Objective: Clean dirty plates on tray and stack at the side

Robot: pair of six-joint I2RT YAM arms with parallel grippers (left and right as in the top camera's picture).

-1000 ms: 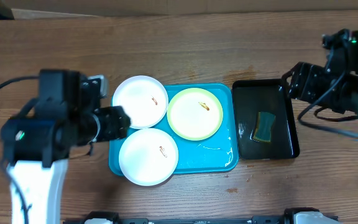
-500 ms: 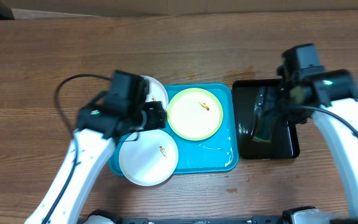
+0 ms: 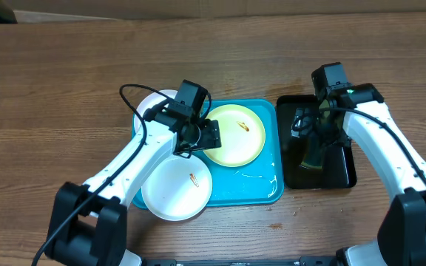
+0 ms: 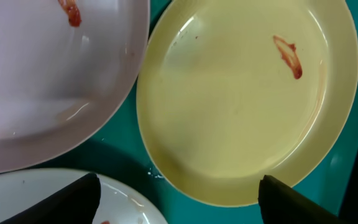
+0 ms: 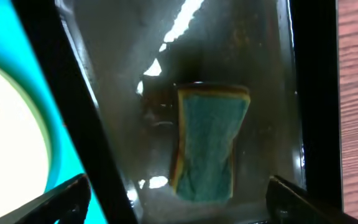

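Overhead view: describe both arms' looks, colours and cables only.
The left arm and right arm look alike: white link shells, black joints and black wrist blocks. A thin black cable loops beside each wrist. No markings are legible.

On the overhead feed I see a brown wooden table (image 3: 50,89) with a narrow black tray (image 3: 340,174) lying on its right side, its long edges running away from the near edge. Through the right wrist camera, the tray's floor looks wet and glossy, with streaks of light glinting off it. A blue-green sponge (image 5: 210,143) with a yellowish edge lies flat inside, clear of the walls.
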